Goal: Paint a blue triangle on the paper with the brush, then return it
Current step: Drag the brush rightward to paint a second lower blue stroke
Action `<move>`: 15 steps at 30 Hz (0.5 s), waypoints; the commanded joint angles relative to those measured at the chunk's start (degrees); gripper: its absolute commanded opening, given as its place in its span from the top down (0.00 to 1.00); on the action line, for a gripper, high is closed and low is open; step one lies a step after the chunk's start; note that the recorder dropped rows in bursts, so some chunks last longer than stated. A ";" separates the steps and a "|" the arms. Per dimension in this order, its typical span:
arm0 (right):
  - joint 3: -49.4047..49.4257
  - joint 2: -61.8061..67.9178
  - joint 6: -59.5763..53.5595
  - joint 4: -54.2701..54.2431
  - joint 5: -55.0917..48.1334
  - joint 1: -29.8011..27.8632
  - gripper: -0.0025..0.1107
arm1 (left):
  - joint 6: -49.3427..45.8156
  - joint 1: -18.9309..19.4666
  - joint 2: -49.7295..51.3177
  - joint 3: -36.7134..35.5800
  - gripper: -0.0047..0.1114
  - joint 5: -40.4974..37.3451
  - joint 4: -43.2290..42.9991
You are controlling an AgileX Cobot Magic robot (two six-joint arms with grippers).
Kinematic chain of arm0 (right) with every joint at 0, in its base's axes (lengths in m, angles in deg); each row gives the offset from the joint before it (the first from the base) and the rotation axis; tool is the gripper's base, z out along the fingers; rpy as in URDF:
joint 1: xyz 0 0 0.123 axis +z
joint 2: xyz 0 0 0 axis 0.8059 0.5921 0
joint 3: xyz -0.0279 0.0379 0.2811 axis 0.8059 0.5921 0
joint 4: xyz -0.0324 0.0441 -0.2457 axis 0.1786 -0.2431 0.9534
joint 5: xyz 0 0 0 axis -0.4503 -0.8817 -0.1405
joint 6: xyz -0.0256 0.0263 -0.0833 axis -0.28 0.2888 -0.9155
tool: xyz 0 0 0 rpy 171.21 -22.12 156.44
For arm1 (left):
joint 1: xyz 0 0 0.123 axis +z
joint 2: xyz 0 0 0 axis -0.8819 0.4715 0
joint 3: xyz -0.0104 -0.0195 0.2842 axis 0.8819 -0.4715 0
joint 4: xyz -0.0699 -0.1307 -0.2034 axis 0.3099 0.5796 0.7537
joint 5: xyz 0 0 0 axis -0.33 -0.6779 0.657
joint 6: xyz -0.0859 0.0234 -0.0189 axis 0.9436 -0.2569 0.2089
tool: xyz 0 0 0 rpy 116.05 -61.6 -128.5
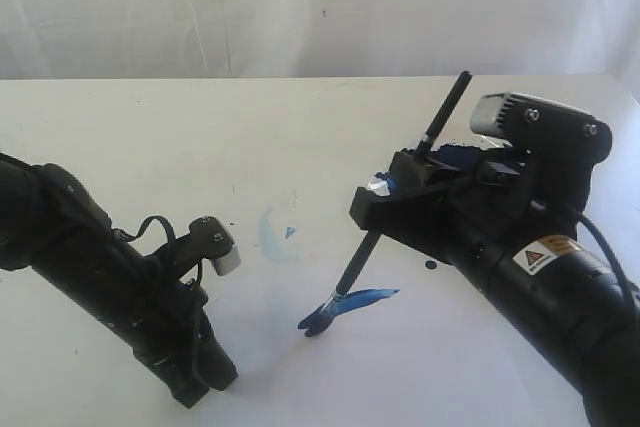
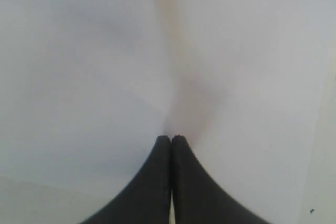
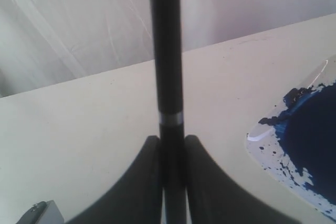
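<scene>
Right gripper [image 1: 402,179]: clamped on brush [image 1: 362,252], tilted so bristles lay blue stroke [image 1: 365,298] on paper [image 1: 450,367], lower centre. Left gripper [image 2: 171,138]: pressed together, idle.

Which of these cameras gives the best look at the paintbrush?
The exterior view: it shows the whole brush, tilted, from handle end to blue bristles on the paper. The right wrist view shows only its black handle, clamped in the right gripper. The left wrist view shows at most the tip of its bristles.
</scene>
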 commanded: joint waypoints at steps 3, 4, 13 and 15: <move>0.24 -0.16 -2.63 -2.20 -1.48 0.05 0.98 | -0.05 0.05 0.08 -0.49 0.96 -0.94 0.34; 0.24 -0.45 -2.86 -2.20 -1.74 0.05 0.98 | -0.05 0.05 0.08 -0.49 0.96 -0.94 0.34; 0.47 -4.48 -15.83 -14.83 -2.62 0.05 0.98 | -0.05 0.05 0.08 -0.49 0.96 -0.94 0.34; 1.90 -6.08 -16.07 -16.20 -2.49 0.05 0.98 | -0.05 0.05 0.08 -0.49 0.96 -0.94 0.34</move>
